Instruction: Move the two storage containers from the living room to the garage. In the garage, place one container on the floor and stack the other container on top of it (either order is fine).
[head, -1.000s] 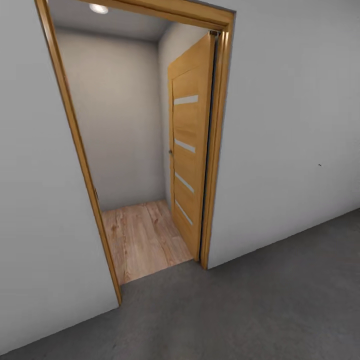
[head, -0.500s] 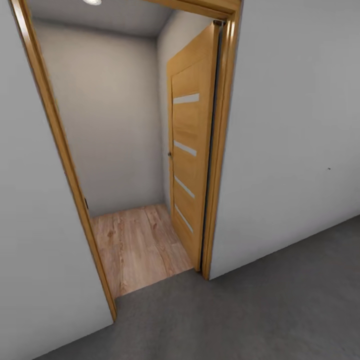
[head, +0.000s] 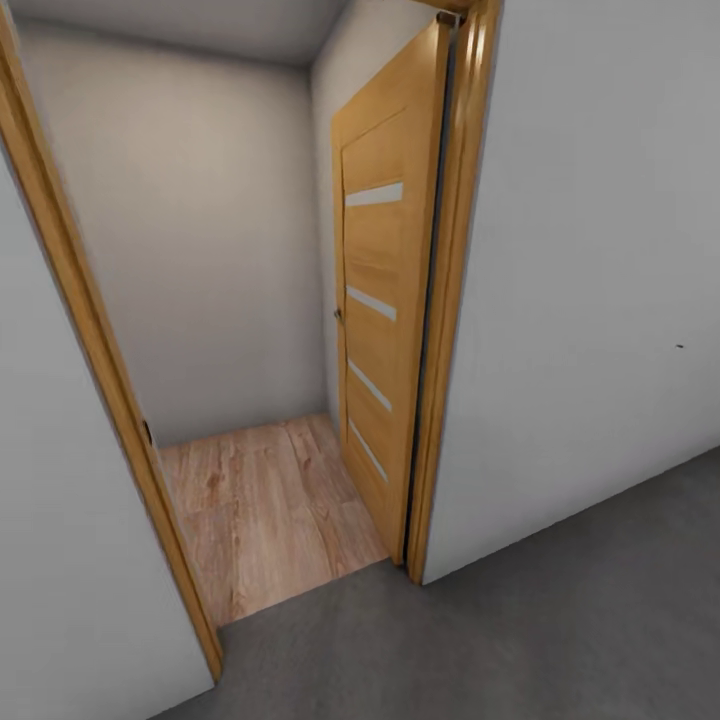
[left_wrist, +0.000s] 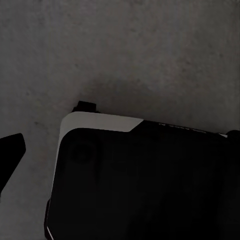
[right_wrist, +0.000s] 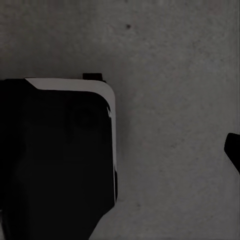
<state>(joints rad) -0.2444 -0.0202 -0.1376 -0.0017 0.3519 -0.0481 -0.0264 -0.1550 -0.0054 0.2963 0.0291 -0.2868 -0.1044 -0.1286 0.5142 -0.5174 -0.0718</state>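
The two storage containers are out of view. I stand on the garage's dark grey concrete floor (head: 560, 620), facing an open doorway. In the left wrist view one dark fingertip (left_wrist: 10, 155) pokes in at the picture's edge above the floor (left_wrist: 125, 45). The right wrist view likewise has a single dark fingertip (right_wrist: 233, 150) over the grey floor (right_wrist: 170, 75). Nothing is seen between the fingers, and how far the jaws are apart cannot be made out.
A wooden door (head: 385, 330) with pale slats is swung inward against the right side of the passage. Wooden frame posts (head: 100, 370) (head: 450, 330) flank the opening. Light wood planks (head: 260, 510) lie beyond the threshold, ending at a grey wall (head: 200, 250). My dark base (left_wrist: 140, 185) (right_wrist: 55, 150) fills part of both wrist views.
The whole head view has shifted: the doorway looks larger and its left post sits farther left, so the camera has come closer to the opening. Nothing in the scene itself has moved.
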